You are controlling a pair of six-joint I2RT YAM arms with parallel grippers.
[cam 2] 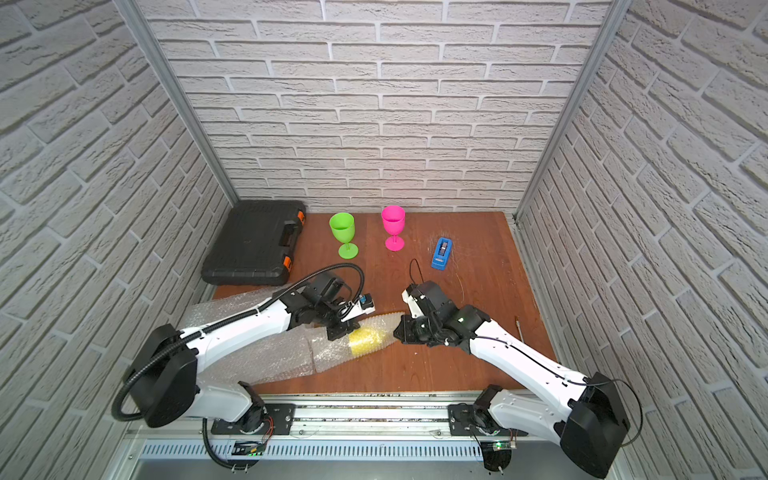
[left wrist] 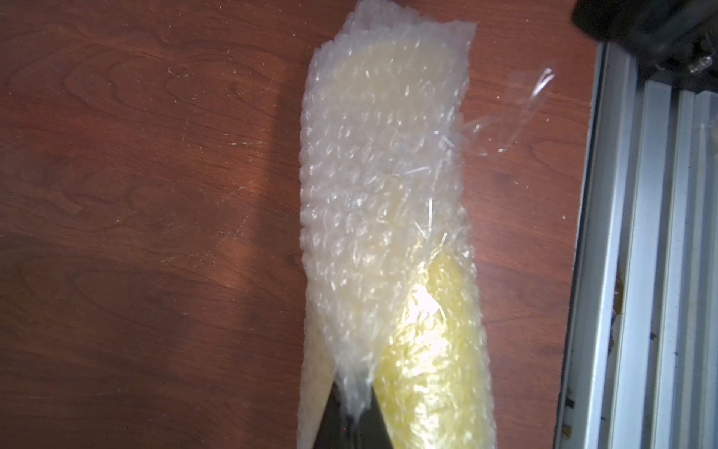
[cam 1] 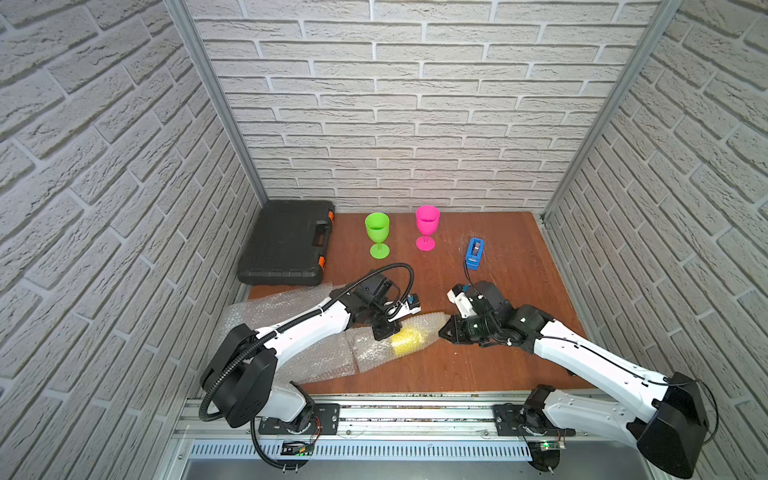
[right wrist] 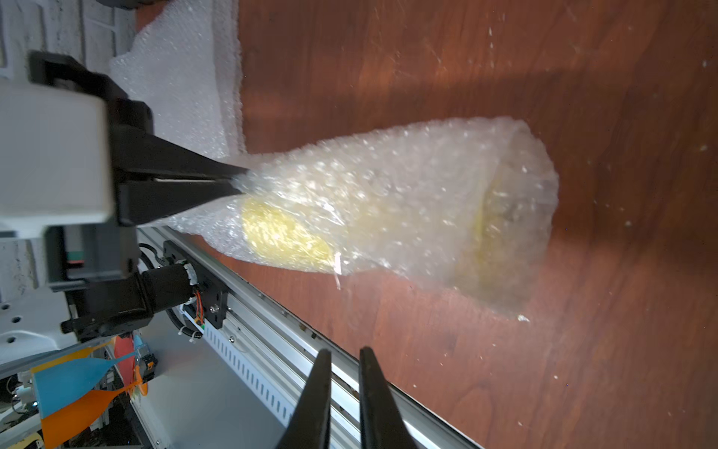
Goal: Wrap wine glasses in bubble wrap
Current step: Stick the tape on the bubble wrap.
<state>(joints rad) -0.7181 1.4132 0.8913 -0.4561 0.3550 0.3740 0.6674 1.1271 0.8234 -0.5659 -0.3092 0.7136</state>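
A neon yellow wine glass [cam 1: 407,340] lies on its side near the table's front, rolled inside a sheet of bubble wrap [cam 1: 424,326]. My left gripper [cam 1: 384,332] is shut on a bunched fold of that bubble wrap [left wrist: 380,175], beside the yellow bowl [left wrist: 431,350]. My right gripper [cam 1: 442,332] hovers just off the roll's right end. In its wrist view its jaws [right wrist: 345,350] stand slightly apart with nothing between them, short of the wrapped glass [right wrist: 283,233]. The green wine glass [cam 1: 377,232] and the pink wine glass [cam 1: 427,226] stand upright and bare at the back.
A black tool case [cam 1: 286,243] lies at the back left. A blue tape dispenser [cam 1: 474,252] stands right of the pink glass. More bubble wrap sheets [cam 1: 266,309] lie under my left arm. A loose clear tape strip [left wrist: 520,112] sticks out from the roll. The metal rail [cam 1: 395,411] borders the front.
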